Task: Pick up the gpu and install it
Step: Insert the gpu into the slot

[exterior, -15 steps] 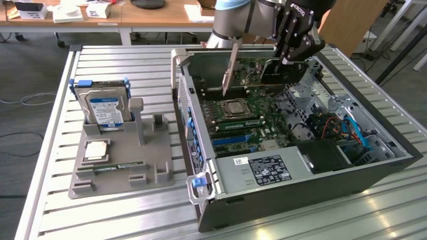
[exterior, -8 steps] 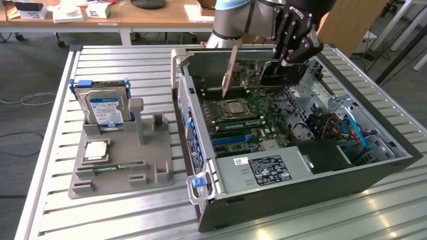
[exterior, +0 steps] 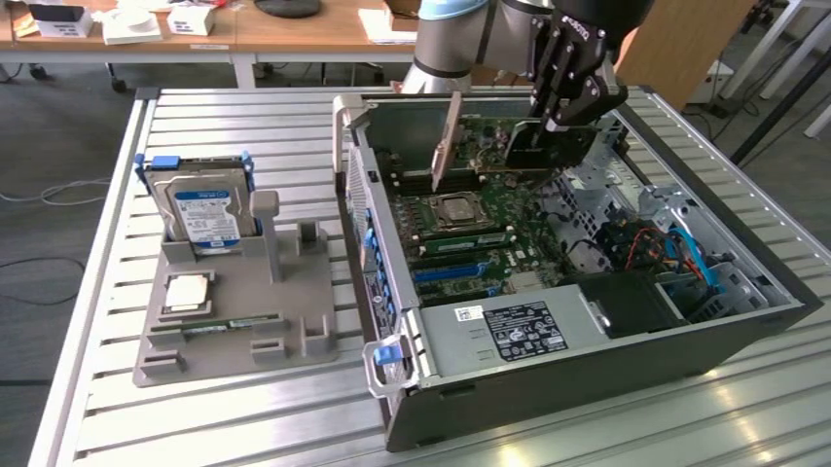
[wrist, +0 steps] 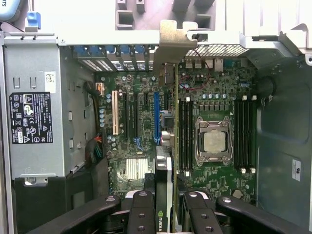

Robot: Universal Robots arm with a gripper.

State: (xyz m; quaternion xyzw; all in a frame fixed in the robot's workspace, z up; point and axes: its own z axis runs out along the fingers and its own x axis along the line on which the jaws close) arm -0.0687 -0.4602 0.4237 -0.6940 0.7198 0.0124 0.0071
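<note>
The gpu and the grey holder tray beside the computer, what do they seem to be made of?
The gpu: a dark, matte circuit board, probably fibreglass laminate. Its bracket looks like bare pale sheet metal, judging by the thin strip and its dull sheen. The grey holder tray: likely moulded or printed plastic, judging by the uniform matte grey and the blocky upright slots.

On the slatted aluminium table (exterior: 195,418) we see a grey plastic parts holder (exterior: 299,331) near the edge at the exterior view's left, a silver hard drive with a blue label (exterior: 205,209) upright in its far slot, and beside it an open dark computer case (exterior: 624,379) showing its green motherboard (exterior: 481,233) and grey power supply (exterior: 513,331).
</note>
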